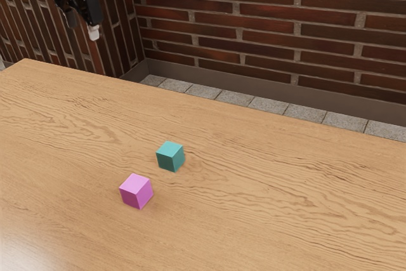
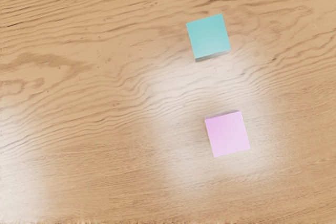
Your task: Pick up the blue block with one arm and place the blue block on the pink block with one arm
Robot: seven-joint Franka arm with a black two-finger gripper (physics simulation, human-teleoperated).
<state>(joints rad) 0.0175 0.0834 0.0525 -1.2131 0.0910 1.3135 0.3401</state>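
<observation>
The blue block (image 1: pixel 170 155), teal in colour, rests on the wooden table (image 1: pixel 285 207) near its middle. The pink block (image 1: pixel 136 190) sits a short way in front of it, toward the exterior view's left, with a small gap between them. My gripper (image 1: pixel 82 28) hangs high above the table's far left corner, well away from both blocks, open and holding nothing. From above in the wrist view, the blue block (image 2: pixel 208 36) and the pink block (image 2: pixel 227 133) lie apart on the wood grain, both upright.
A brick wall (image 1: pixel 273 23) runs behind the table, with a strip of grey paving (image 1: pixel 254 101) at its foot. The table's far edge runs diagonally from upper left to right.
</observation>
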